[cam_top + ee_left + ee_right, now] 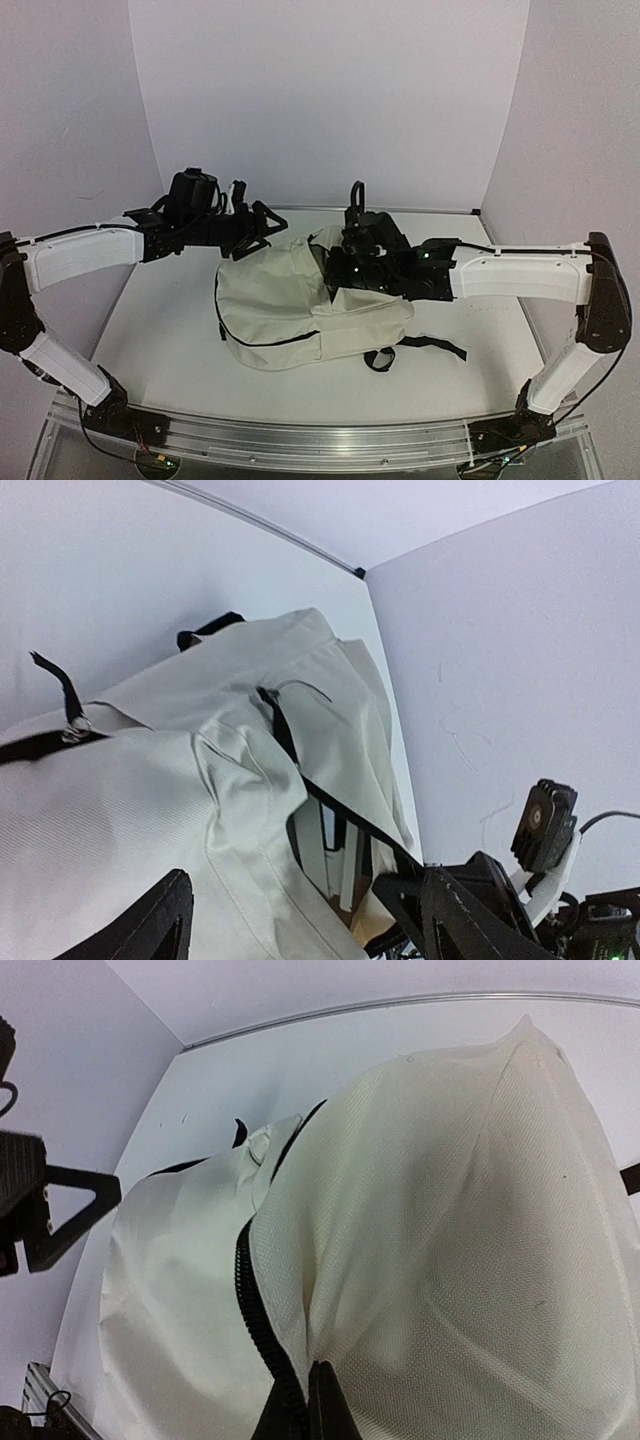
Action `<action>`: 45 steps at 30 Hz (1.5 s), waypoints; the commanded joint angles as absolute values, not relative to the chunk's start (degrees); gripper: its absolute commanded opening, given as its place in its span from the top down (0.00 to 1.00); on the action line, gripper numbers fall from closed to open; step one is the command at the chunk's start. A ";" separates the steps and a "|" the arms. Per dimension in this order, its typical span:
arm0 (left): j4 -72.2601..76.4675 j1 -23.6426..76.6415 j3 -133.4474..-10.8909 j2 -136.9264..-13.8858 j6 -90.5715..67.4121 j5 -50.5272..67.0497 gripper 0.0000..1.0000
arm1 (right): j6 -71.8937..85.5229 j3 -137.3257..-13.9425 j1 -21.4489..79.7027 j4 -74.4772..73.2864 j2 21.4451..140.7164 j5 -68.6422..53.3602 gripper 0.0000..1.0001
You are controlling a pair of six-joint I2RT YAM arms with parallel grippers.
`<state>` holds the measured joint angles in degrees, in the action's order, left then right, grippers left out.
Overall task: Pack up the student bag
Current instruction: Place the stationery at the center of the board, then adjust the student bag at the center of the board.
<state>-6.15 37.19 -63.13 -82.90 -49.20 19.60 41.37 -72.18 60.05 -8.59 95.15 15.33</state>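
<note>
Left gripper (252,226) hangs over the back left edge of the student bag (290,310), above the white table (160,320). Its two black fingers (150,925) stand wide apart, and nothing is between them. In the left wrist view the cream cloth of the bag lies under the spread fingers, with a fold pushed up in the middle and a black zipper line running down toward the opening. In the same view a black strap with a small metal ring (72,723) lies on the cloth at the left.

The student bag itself lies flat on the table, about in the middle, between the two arms. Its front pocket side is turned to the near edge, and the black straps (430,346) come out from under it on the right.

On the right, the right gripper (352,258) is at the top of the bag, near the opening. Its jaws are closed, and they pinch the cream cloth just beside the zipper (255,1300). The creases of the cloth run together at the black finger (322,1400), and the cloth rises there like a small tent.
</note>
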 commanded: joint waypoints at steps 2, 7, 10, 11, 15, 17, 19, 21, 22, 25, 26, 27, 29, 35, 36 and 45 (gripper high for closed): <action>-7.69 35.25 -71.69 -88.01 -44.93 21.50 0.20 | 42.26 -71.69 61.87 -9.19 99.21 7.39 1.00; -7.77 33.92 -78.83 -96.16 -42.89 26.55 0.19 | 42.91 -71.39 62.13 -11.51 100.70 6.50 0.97; -8.01 33.48 -83.01 -101.21 -41.02 28.89 0.18 | 42.98 -70.89 62.14 -12.81 99.69 6.78 0.86; -8.58 33.42 -84.75 -102.70 -40.36 29.54 0.18 | 42.88 -70.72 62.10 -13.39 99.18 6.67 0.83; -9.79 32.98 -88.62 -108.17 -39.37 32.40 0.17 | 42.62 -70.63 62.08 -16.69 96.29 6.02 0.74; -9.53 32.75 -89.57 -110.05 -39.32 33.11 0.17 | 42.55 -70.78 62.09 -18.54 94.33 6.31 0.70; -9.78 32.52 -90.34 -111.33 -39.05 33.03 0.17 | 42.45 -71.25 62.06 -20.59 92.62 6.88 0.65; -10.16 32.28 -90.62 -112.19 -38.74 32.85 0.17 | 42.17 -72.36 62.10 -22.09 91.08 7.60 0.62; -10.18 32.26 -90.48 -112.39 -38.52 32.77 0.17 | 41.95 -73.04 62.12 -22.80 90.29 8.14 0.59; -10.79 32.26 -88.55 -111.72 -37.36 31.18 0.17 | 41.44 -76.28 62.13 -25.18 88.66 10.95 0.48; -11.21 32.25 -87.72 -111.26 -37.28 30.85 0.17 | 41.37 -77.22 62.04 -25.78 88.29 12.33 0.44; -11.20 32.24 -86.19 -110.63 -37.52 31.01 0.17 | 41.23 -78.54 61.93 -26.46 88.08 13.56 0.40; -8.79 32.23 -82.32 -108.80 -39.69 32.21 0.17 | 41.05 -80.67 61.45 -27.23 87.99 15.01 0.35; 4.74 33.98 -68.37 -102.23 -50.20 36.20 0.18 | 43.05 -81.51 59.30 -27.76 89.58 15.79 0.31; 5.71 34.93 -67.00 -100.97 -50.74 36.10 0.19 | 44.59 -80.76 58.98 -28.14 89.47 16.14 0.30; 11.89 41.29 -61.27 -93.92 -53.54 39.04 0.17 | 54.66 -65.95 52.19 -28.37 80.27 15.01 0.17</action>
